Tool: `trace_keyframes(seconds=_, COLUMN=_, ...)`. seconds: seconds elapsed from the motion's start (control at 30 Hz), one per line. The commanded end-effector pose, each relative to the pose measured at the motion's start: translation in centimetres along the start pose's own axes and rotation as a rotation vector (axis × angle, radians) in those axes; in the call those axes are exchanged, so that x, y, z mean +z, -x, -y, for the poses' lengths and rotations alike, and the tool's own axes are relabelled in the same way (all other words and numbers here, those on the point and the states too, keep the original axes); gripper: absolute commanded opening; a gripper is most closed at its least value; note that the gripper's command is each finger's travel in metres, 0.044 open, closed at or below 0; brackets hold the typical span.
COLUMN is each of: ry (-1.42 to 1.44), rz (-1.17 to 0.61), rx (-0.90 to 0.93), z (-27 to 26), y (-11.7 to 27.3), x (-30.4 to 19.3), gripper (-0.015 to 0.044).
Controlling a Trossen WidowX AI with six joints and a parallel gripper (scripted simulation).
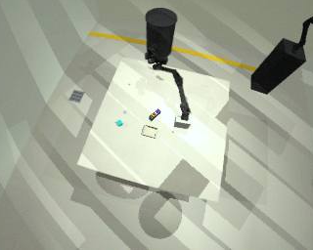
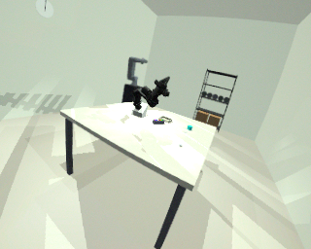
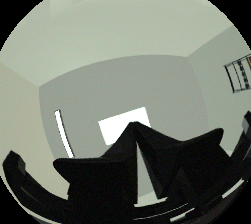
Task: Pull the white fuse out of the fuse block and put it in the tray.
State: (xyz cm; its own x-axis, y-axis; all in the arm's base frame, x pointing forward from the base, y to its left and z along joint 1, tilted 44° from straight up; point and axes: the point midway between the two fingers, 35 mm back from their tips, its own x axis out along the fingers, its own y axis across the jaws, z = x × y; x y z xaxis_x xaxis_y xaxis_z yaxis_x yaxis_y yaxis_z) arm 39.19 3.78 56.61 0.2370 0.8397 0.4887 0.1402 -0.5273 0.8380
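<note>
- One black six-joint arm reaches from its base in the right half of the pale square tabletop toward the far edge.
- Its black parallel-jaw gripper is narrowed to almost nothing, the two dark fingers meeting in a point with nothing between them; in the exterior view it points up and away from the table.
- Near the table's centre lies the small dark fuse block with coloured fuses; the white fuse is too small to single out, though it probably sits in that block.
- Just nearer the front edge, beside the block but apart from it, lies the shallow cream rectangular tray.
- A small cyan cube sits toward the left edge, well apart from both.
- A pale grey rectangular pad lies under the arm's base, right of the block.
- Broad open surface shows along the front edge and both front corners; block and tray stand far from any edge.
</note>
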Motion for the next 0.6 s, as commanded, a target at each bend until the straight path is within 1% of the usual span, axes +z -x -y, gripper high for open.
trace_keyframes(seconds=0.0, ry=-0.022, rz=0.002, rx=0.006, z=0.0, y=0.0, x=0.1, gripper=0.0026)
trace_keyframes(seconds=0.03, ry=-0.089, rz=0.007, rx=0.024, z=0.0, y=-0.2, x=0.6, gripper=0.0053)
trace_keyframes(seconds=0.07, ry=-0.200, rz=0.016, rx=0.053, z=-0.1, y=-0.4, x=1.3, gripper=0.0065)
trace_keyframes(seconds=0.2, ry=-0.725, rz=0.054, rx=0.206, z=0.5, y=-1.1, x=5.2, gripper=0.0065)
trace_keyframes(seconds=0.33, ry=-1.222, rz=0.097, rx=0.384, z=2.3, y=-1.2, x=9.9, gripper=0.0065)
trace_keyframes(seconds=0.47, ry=-1.653, rz=0.159, rx=0.600, z=5.9, y=-0.4, x=14.8, gripper=0.0065)
trace_keyframes(seconds=0.57, ry=-1.877, rz=0.191, rx=0.740, z=8.4, y=0.3, x=17.2, gripper=0.0065)
